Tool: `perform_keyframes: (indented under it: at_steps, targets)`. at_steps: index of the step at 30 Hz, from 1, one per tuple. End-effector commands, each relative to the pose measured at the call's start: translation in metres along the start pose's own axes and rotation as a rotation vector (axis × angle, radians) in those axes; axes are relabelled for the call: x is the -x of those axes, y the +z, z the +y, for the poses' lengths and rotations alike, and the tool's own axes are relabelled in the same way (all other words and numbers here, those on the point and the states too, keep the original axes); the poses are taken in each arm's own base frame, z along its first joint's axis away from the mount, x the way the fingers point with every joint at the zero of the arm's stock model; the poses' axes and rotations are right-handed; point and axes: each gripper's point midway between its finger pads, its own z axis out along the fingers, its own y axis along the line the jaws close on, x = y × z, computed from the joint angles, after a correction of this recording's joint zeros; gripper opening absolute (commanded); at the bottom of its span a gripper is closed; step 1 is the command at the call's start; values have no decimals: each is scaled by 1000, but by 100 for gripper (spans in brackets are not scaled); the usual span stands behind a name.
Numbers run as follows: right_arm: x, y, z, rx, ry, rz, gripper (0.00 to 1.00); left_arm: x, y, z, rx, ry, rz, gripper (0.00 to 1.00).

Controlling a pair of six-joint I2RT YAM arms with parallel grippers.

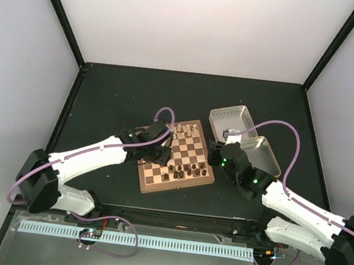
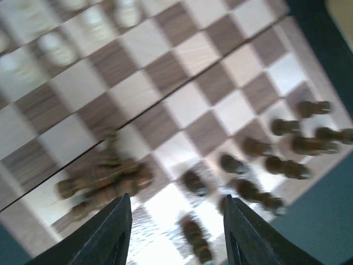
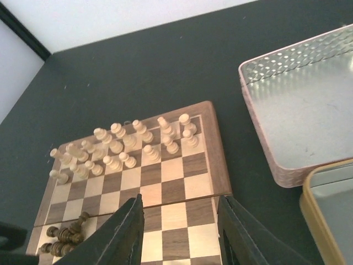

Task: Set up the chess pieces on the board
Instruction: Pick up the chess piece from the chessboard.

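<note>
The board [image 1: 153, 177] lies in the middle of the table. Pale chess pieces [image 1: 186, 131] stand along its far rows, sharp in the right wrist view [image 3: 127, 146]. Dark chess pieces [image 1: 186, 169] are on its near rows. In the blurred left wrist view some dark pieces [image 2: 292, 143] stand apart and others lie in a heap [image 2: 105, 179]. My left gripper [image 2: 177, 197] hangs open over the board's left side [image 1: 162, 142], and one dark piece [image 2: 196, 237] rests on the board between its fingers, untouched. My right gripper [image 3: 180, 197] is open over the board's right edge [image 1: 216, 150], holding nothing.
Two open metal tin halves sit right of the board, one silver [image 1: 233, 121] and one gold-rimmed [image 1: 260, 154]; both appear in the right wrist view [image 3: 309, 110] [image 3: 331, 210]. Black posts and white walls enclose the dark table.
</note>
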Motion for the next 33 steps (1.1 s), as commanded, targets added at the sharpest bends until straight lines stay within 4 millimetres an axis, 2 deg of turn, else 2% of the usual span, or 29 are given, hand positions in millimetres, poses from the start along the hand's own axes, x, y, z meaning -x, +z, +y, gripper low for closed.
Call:
perform_keyframes:
  at_steps: [1, 5, 13, 19, 29, 33]
  targets:
    - [1, 8, 24, 67, -48, 72, 37, 1, 1, 38, 34, -140, -70, 49]
    - [-10, 20, 38, 97, -83, 146, 37, -3, 5, 55, 8, -189, -71, 49]
    - [-29, 37, 55, 138, -141, 261, 35, -11, 29, 75, 20, -239, -39, 36]
    - [-48, 50, 82, 223, -214, 403, 35, -12, 37, 89, 28, -301, -52, 34]
    - [-92, 84, 121, 274, -309, 634, 38, -21, 48, 93, -37, -340, -28, 35]
    - [-110, 92, 134, 315, -304, 696, 38, -27, 51, 96, -53, -354, -18, 31]
